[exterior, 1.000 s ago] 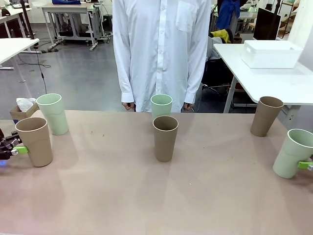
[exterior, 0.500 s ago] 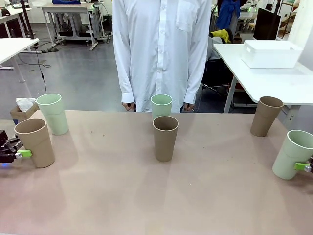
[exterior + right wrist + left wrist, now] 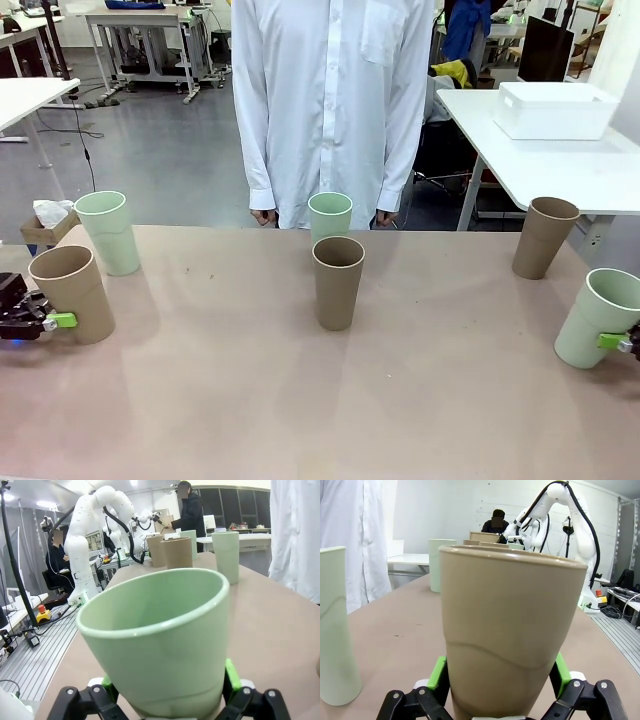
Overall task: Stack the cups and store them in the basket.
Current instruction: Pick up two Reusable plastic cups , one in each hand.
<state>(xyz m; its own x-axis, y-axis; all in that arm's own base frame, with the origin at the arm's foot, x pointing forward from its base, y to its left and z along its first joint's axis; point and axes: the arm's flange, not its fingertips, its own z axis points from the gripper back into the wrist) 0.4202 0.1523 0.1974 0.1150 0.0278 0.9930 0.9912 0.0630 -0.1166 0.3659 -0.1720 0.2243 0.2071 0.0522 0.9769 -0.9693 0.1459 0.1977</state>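
A tan cup [image 3: 70,293] at the table's left edge leans over with my left gripper [image 3: 45,322] shut on its lower part; its green pads [image 3: 438,672] press both sides of that cup [image 3: 510,630]. At the right edge a mint cup [image 3: 598,318] leans too, held low by my right gripper [image 3: 615,342], shut on it [image 3: 160,640]. Standing free are a mint cup [image 3: 108,232] at the back left, a tan cup [image 3: 338,282] in the middle, a mint cup [image 3: 330,215] behind it and a tan cup [image 3: 544,237] at the back right. The white basket [image 3: 555,110] sits on another table, far right.
A person in a white shirt [image 3: 330,100] stands at the table's far side, hands down by the edge. The near half of the table [image 3: 320,420] is bare brown surface. A second white table [image 3: 560,170] carries the basket beyond the right corner.
Both held cups have tipped further. The tan cup on the left shifted slightly right with its gripper, and the mint cup on the right moved slightly left.
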